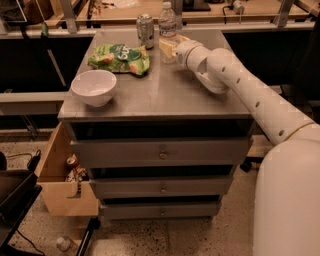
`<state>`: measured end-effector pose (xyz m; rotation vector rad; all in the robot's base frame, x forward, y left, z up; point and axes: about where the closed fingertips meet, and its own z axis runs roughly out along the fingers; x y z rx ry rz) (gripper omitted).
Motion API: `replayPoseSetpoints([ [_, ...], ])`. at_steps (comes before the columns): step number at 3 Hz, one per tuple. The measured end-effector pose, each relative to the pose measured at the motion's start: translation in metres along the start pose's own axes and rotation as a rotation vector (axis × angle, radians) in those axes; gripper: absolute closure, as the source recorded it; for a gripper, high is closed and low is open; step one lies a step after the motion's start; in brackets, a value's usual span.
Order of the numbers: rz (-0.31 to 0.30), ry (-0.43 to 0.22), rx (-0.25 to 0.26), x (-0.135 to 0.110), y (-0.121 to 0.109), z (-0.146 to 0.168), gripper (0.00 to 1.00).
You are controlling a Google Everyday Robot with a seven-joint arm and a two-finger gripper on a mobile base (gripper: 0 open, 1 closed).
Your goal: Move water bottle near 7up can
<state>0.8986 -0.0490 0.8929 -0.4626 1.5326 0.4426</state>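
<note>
The water bottle (167,24), clear with a white cap and a label band, stands upright at the back of the steel table (165,95). The 7up can (145,30) stands just left of it, a small gap between them. My gripper (168,47) reaches in from the right on the white arm (235,80). Its yellowish fingers (165,46) are open at the bottle's lower half. The bottle's base shows below them, on the table top.
A green snack bag (120,58) lies left of the can. A white bowl (94,87) sits at the front left. Drawers (162,152) are below the top. An open wooden box (65,180) stands at the lower left. A workbench (200,15) runs behind.
</note>
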Motion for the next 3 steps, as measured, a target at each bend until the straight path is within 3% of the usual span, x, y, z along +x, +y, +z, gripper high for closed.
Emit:
replayPoseSetpoints([
  [1,0.001,0.000,-0.003,0.0004,0.0022,0.0015,0.13],
  [2,0.002,0.000,-0.008,0.0009,0.0054,0.0037,0.00],
  [3,0.002,0.000,-0.008,0.0009,0.0055,0.0037,0.00],
])
